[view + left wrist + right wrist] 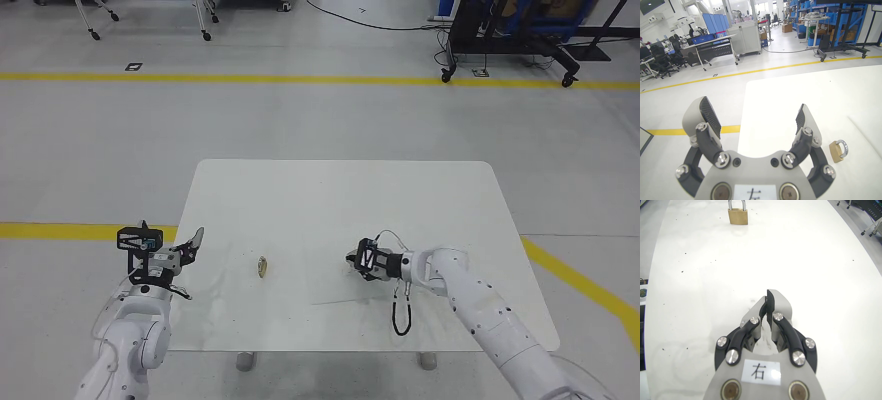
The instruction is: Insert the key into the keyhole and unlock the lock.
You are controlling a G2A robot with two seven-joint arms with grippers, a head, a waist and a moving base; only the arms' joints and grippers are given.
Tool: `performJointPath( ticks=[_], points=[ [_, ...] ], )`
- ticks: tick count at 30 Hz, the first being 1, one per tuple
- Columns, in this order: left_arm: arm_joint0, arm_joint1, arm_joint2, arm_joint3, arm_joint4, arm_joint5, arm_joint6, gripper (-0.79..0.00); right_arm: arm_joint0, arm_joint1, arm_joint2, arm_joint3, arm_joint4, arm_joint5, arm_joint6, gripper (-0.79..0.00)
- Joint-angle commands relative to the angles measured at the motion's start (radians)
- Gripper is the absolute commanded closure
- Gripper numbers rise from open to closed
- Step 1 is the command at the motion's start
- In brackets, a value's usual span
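1. The left gripper (753, 108) hangs at the near left edge of the table (350, 200). Its jaws are wide, with nothing between them.
2. The lock (262, 266) is on the table between the two grippers, closer to the left one and apart from both.
3. The right gripper (766, 296) is low over the table, right of the lock and pointing at it. Its jaws are pressed together; if a key is pinched there, I cannot tell.
4. The risk, as I judge it: the lock seems to stand on its base, so a push from one side can tip or slide it. The keyhole is probably underneath, so the lock must first be lifted and turned, and a weak hold would let it twist.
5. The lock is small, with a brass body and a silver shackle that is closed.
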Motion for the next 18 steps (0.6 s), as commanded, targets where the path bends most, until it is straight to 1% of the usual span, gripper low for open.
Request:
performJointPath(
  ticks=[1, 12, 15, 18],
  points=[
    [0.000, 0.000, 0.000, 0.000, 0.000, 0.000, 0.000, -0.785, 0.002, 0.002, 0.003, -0.003, -0.006, 0.004, 0.008, 0.000],
    [0.000, 0.000, 0.000, 0.000, 0.000, 0.000, 0.000, -0.785, -0.009, 0.022, 0.064, -0.066, -0.015, 0.048, -0.008, 0.000],
    [0.000, 0.000, 0.000, 0.000, 0.000, 0.000, 0.000, -0.785, -0.016, 0.023, 0.088, -0.078, 0.028, 0.075, -0.030, 0.000],
    [0.000, 0.000, 0.000, 0.000, 0.000, 0.000, 0.000, -0.785, -0.029, 0.025, 0.114, -0.084, 0.093, 0.081, -0.077, 0.000]
  ],
)
